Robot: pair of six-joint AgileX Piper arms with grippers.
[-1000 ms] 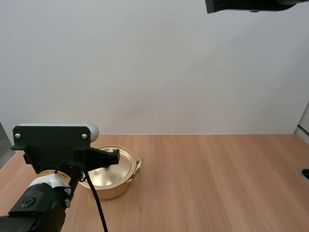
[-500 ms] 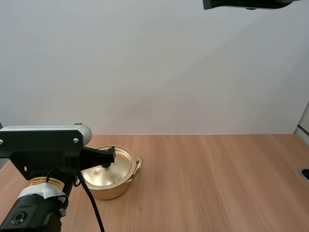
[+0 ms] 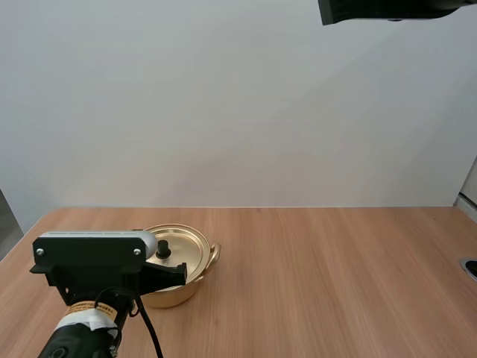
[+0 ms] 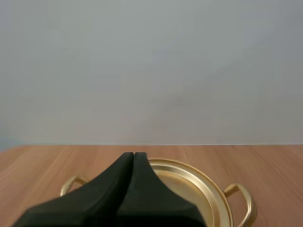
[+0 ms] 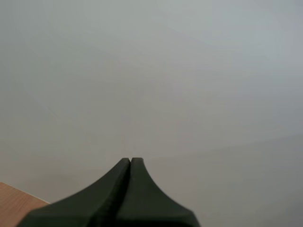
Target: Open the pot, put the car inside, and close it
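Observation:
A gold pot (image 3: 179,291) with its lid (image 3: 182,250) on sits at the table's left, the lid's black knob (image 3: 163,251) showing. My left gripper (image 3: 177,274) is shut on nothing, low at the pot's near side, just below the knob. In the left wrist view its fingers lie together as one dark wedge (image 4: 133,156) in front of the gold lid (image 4: 189,187), with a pot handle (image 4: 241,201) on each side. My right gripper (image 5: 130,161) is shut on nothing and faces a blank wall.
The wooden table (image 3: 335,283) stretches wide to the right of the pot. A dark round fitting (image 3: 469,267) sits at the table's right edge. A pale wall stands behind the table.
My left arm has dropped. Its gripper, which was over the lid knob, is now lower at the pot's near side, and the knob is uncovered.

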